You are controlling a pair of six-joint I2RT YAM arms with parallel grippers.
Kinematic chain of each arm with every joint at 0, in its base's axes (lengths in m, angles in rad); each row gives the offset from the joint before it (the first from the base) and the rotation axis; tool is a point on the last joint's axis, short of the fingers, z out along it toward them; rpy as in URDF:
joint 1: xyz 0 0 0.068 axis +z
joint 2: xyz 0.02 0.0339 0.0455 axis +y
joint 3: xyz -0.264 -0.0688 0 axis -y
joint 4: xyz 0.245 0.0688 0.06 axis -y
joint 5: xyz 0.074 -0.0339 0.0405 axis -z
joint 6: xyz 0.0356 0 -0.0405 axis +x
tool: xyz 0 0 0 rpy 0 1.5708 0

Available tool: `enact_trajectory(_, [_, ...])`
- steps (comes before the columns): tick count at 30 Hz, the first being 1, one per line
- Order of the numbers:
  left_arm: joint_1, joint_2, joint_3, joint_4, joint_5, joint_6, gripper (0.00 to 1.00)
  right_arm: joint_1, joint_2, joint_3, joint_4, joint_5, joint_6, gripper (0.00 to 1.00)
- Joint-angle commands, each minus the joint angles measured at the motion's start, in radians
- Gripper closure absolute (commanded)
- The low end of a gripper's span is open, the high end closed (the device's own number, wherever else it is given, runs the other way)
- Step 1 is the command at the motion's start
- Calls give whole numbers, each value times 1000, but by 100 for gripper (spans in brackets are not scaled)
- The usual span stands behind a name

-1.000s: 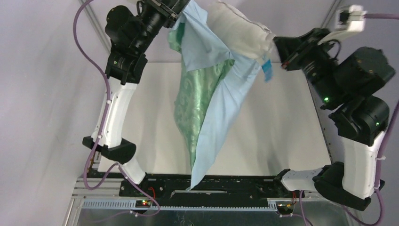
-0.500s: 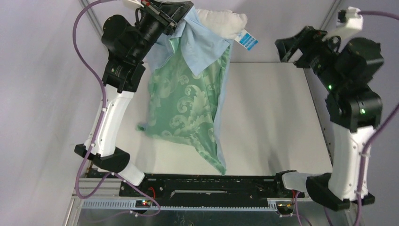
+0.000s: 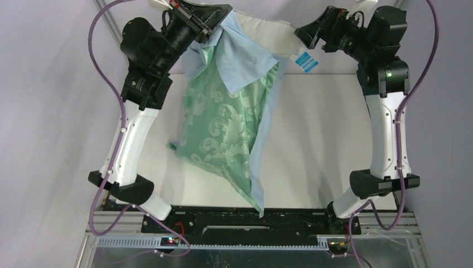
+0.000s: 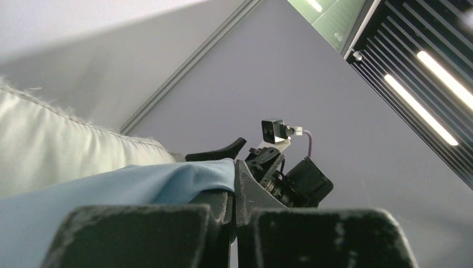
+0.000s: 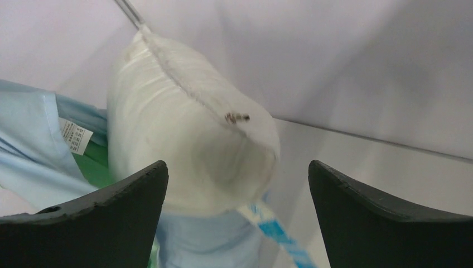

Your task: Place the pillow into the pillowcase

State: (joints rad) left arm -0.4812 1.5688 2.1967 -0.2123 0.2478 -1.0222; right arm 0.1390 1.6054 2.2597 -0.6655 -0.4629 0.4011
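Entry: a large, thin, light blue fabric pillowcase with a green patterned inner side [image 3: 223, 123] is being held aloft by its upper edge. That edge is being pinched in the fully closed left end effector [image 3: 216, 18]. Its lowest corner is hanging by the near edge of the white bench [image 3: 329, 145], and bare bench surface is being shown to the right of the cloth. A plump off-white fabric pillow [image 5: 189, 145] is being carried in the pillowcase's mouth, one end protruding. The right end effector [image 5: 237, 184] is being held wide apart, with nothing gripped and the pillow's end just ahead of it. One second earlier that end was being clamped by it; more green lining is now being shown.
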Motion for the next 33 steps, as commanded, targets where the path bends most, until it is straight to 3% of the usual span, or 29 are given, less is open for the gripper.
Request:
enact_trajectory(1, [-15, -25, 85, 142, 49, -41, 100, 15, 30, 63, 15, -55, 34, 5])
enact_trajectory(4, [-24, -1, 119, 155, 57, -43, 100, 47, 26, 59, -55, -42, 1, 18])
enact_trajectory(6, [-32, 18, 138, 159, 60, -44, 100, 86, -7, 26, -86, 3, -27, 21])
enact_trajectory(8, [-44, 47, 174, 165, 65, -48, 100, 118, -40, -2, -84, -5, -40, 51])
enact_trajectory(10, [-65, 95, 242, 161, 63, -57, 100, 162, -46, 76, -118, 2, -46, 92])
enact_trajectory(11, [-89, 135, 273, 162, 59, -64, 100, 201, -36, 158, -156, 35, -63, 100])
enact_trajectory(13, [-130, 195, 346, 170, 56, -82, 100, 290, -17, 305, -220, 124, -105, 100])
enact_trajectory(15, [-178, 287, 439, 179, 58, -117, 100, 353, -31, 329, -216, 203, -123, 100])
enact_trajectory(19, [-220, 306, 478, 322, 19, -176, 100, 395, -73, 83, -171, 269, -120, 100])
enact_trajectory(23, [-221, 228, 458, 388, -34, -125, 100, 459, -86, -128, -190, 473, -145, 100])
enact_trajectory(27, [-221, 175, 425, 385, -44, -94, 100, 253, -142, -67, -168, 394, -18, 100])
enact_trajectory(31, [-221, 196, 401, 389, -19, -138, 100, 114, -96, 260, -208, 404, -6, 100])
enact_trajectory(33, [-221, 230, 406, 408, -3, -180, 100, 68, -88, 336, -176, 374, 6, 100])
